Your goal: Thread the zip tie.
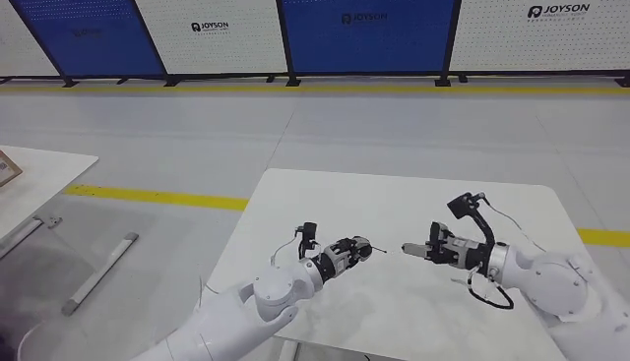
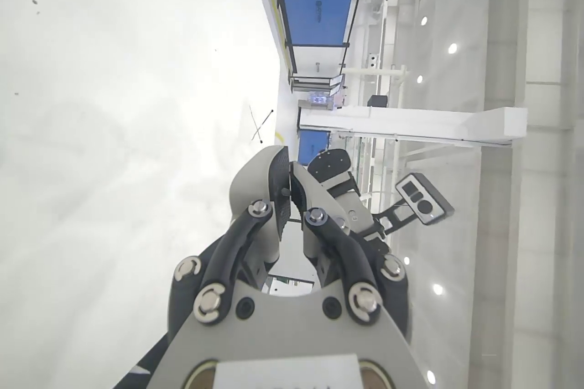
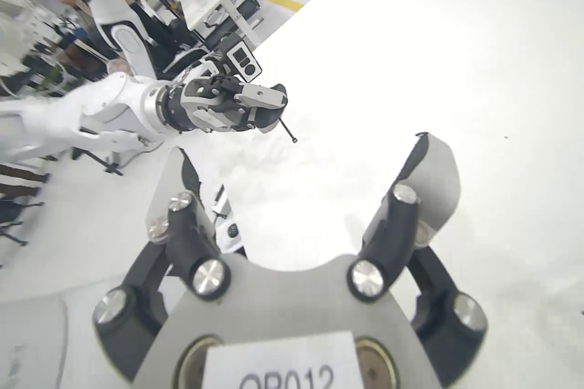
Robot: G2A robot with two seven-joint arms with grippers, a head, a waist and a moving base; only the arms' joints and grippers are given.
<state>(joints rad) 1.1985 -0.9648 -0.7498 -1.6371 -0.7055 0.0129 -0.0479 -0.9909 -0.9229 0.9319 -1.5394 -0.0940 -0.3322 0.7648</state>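
The left gripper [image 3: 276, 110] is pinched shut on the zip tie [image 3: 289, 134], whose short free end pokes out over the table [image 3: 410, 44] towards the right gripper [image 3: 305, 156], its fingers gaping wide and empty, so I'd say nothing is threaded yet.

Left arm reaches in from the lower left of the top view. The left gripper [image 1: 362, 249] sits lower centre, pointing right, jaws pinched on the zip tie [image 3: 288, 132]. Right arm reaches in from the lower right. The right gripper [image 1: 409, 251] points left, facing the left one, near but apart, fingers [image 3: 433, 163] spread wide.
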